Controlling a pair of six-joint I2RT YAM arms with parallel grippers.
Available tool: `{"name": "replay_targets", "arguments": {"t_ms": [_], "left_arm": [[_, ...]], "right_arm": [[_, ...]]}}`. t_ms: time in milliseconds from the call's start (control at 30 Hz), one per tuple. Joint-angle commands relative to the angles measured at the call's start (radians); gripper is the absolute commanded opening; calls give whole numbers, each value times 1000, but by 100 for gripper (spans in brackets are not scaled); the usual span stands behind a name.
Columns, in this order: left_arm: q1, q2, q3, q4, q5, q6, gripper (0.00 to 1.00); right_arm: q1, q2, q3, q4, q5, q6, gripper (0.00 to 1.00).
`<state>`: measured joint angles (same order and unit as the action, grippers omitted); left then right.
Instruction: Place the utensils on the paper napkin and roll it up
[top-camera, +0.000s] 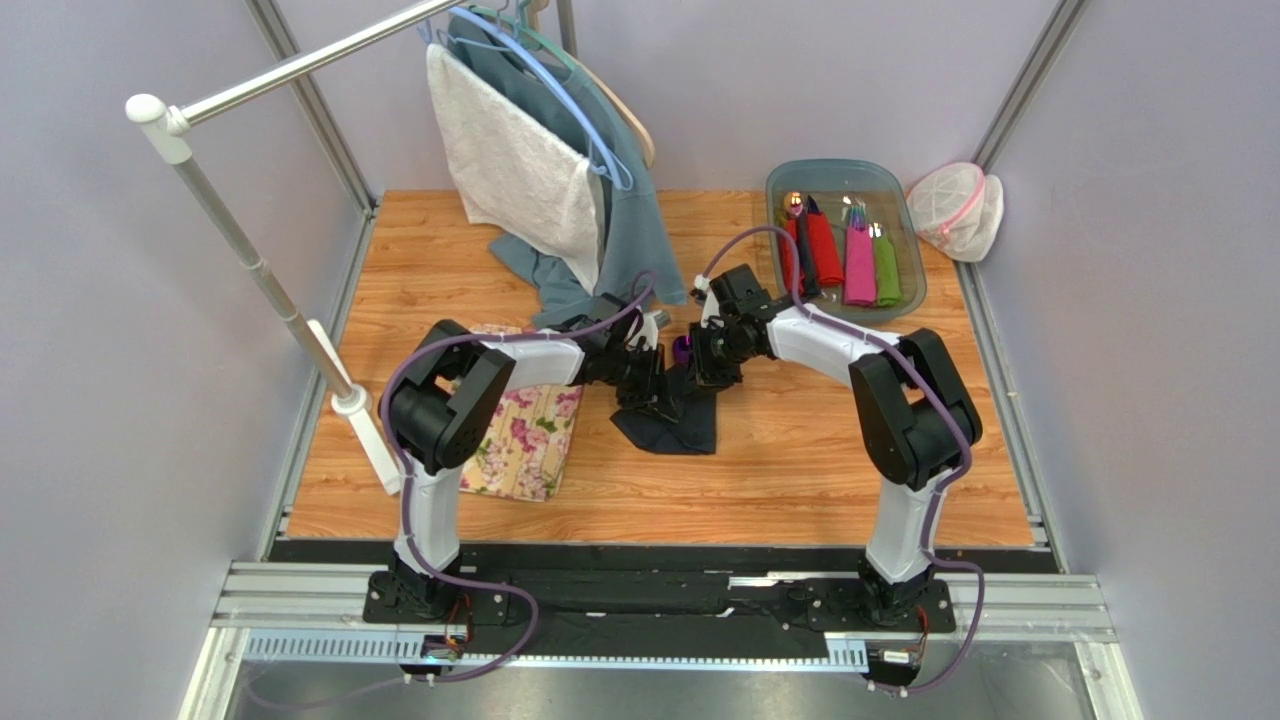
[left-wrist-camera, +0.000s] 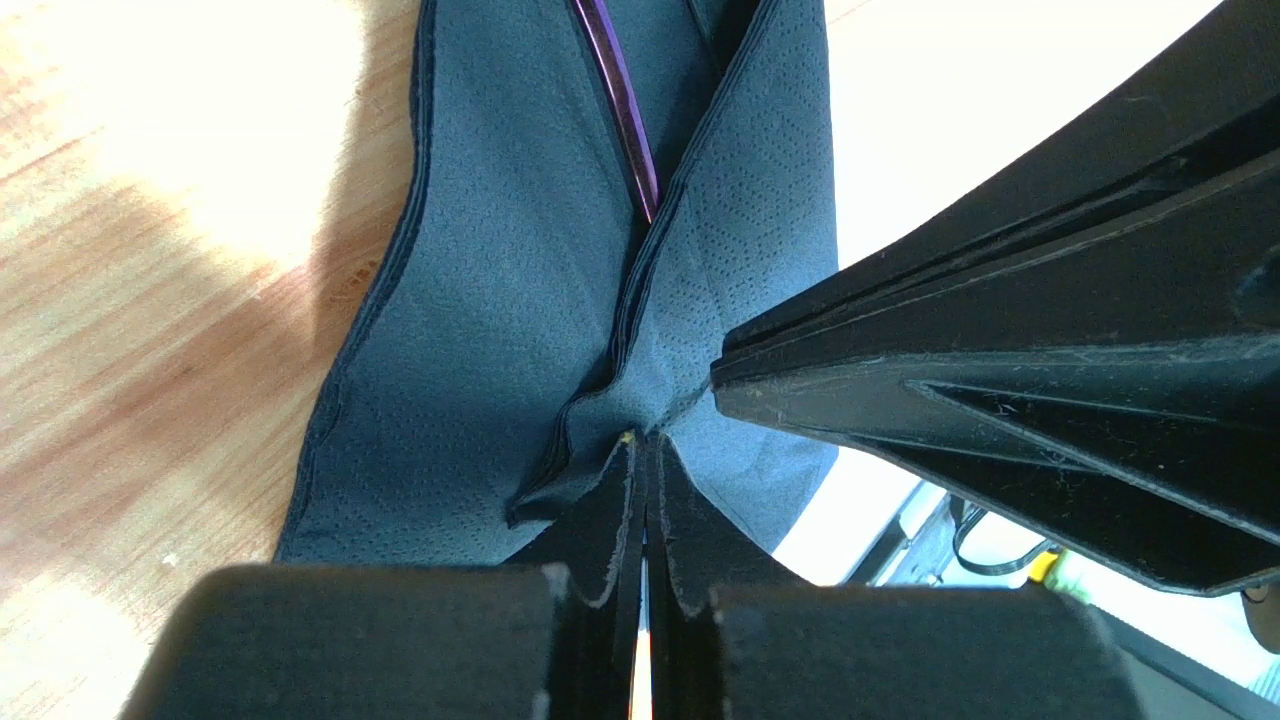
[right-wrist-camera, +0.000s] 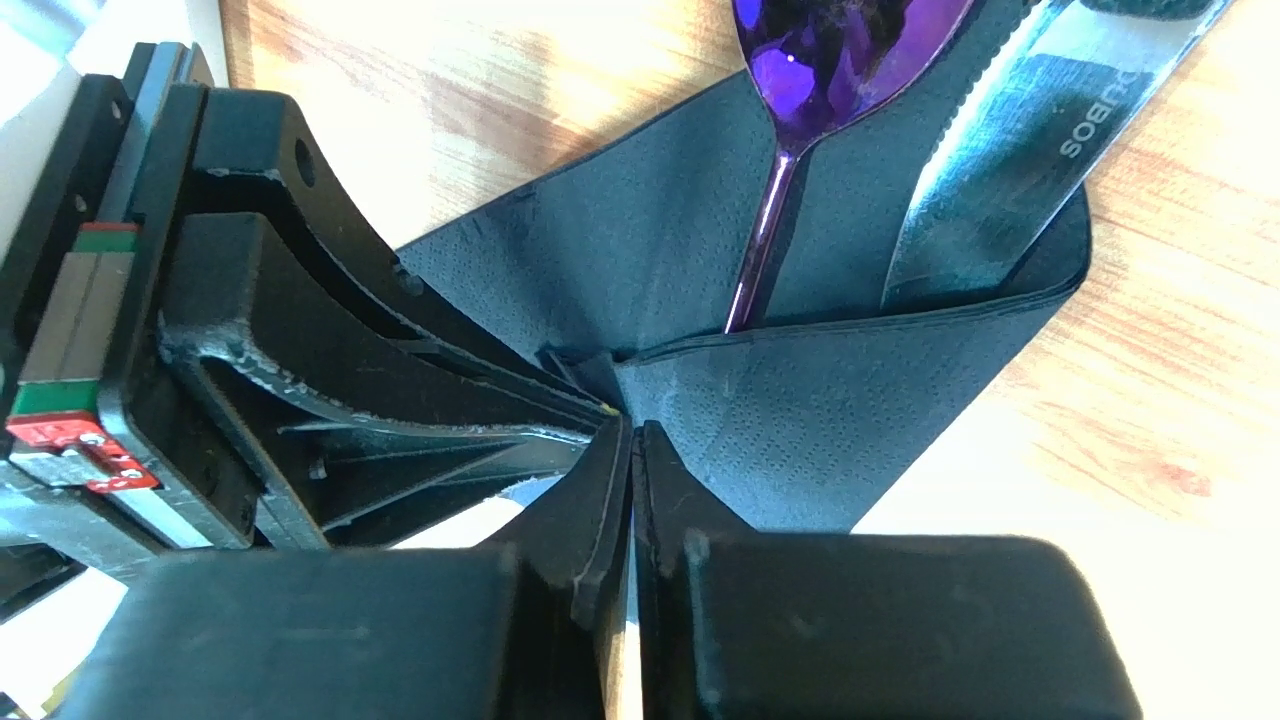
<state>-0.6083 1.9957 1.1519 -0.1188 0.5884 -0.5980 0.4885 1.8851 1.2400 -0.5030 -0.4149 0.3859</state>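
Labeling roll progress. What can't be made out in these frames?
Spoon and knife lower ends: right wrist view, inside the paper napkin fold.
Fork: seen in no view.
Napkin centre: top view, under the left gripper and right gripper.

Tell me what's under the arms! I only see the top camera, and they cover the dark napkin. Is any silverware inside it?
Observer: Yes. The right wrist view shows a purple spoon and a serrated knife poking out of the folded napkin.
Operator: Is the right tool holding it?
Observer: Yes, the right tool is pinched shut on a napkin fold.
Operator: And the left one?
Observer: The left tool is shut on the same bunched spot, tip to tip with the right.
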Motion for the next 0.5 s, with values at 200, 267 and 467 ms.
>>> {"name": "replay_targets", "arguments": {"t_ms": [200,267,467], "left_arm": [[5,-21,-29,-10,-41,7,0],[8,-23,-32,-10,-42,7,0],[22,-51,-67,39,-16,-9,0]], "right_arm": [[1,66,-37,90,68,22,4],[-1,94,-42,81,109,11,3],[-1,112,-63,47,131,-7,2]]}}
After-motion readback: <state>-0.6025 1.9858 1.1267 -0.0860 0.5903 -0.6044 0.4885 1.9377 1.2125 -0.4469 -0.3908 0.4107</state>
